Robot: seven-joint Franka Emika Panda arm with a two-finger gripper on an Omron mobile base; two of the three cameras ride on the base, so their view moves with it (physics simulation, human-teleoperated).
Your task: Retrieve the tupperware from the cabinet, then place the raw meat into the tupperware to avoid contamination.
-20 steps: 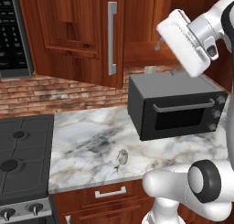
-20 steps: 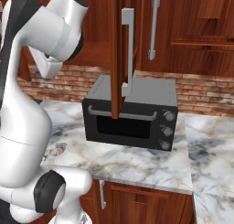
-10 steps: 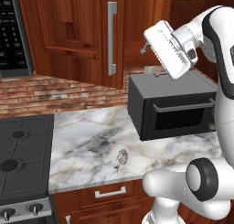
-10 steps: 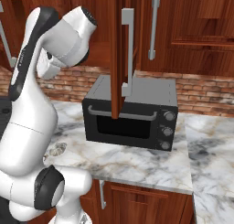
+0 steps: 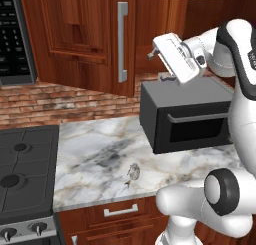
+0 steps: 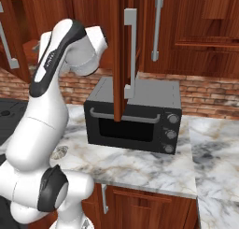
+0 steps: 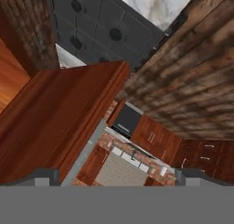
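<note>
toaster oven (image 5: pixel 187 116) on marble counter (image 5: pixel 95 161) | stove (image 5: pixel 22 174) left

light: even, bright | shadows: soft | glare: none | focus: sharp

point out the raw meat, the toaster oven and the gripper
raw meat (image 5: pixel 133 172), left base view, middle of the lump on the marble counter
toaster oven (image 6: pixel 135 128), right base view, its dark front door
gripper (image 5: pixel 151 53), left base view, between the open fingertips

Raw meat (image 5: pixel 133 172) on counter (image 5: pixel 95 154), left of toaster oven (image 5: pixel 187 120).
</note>
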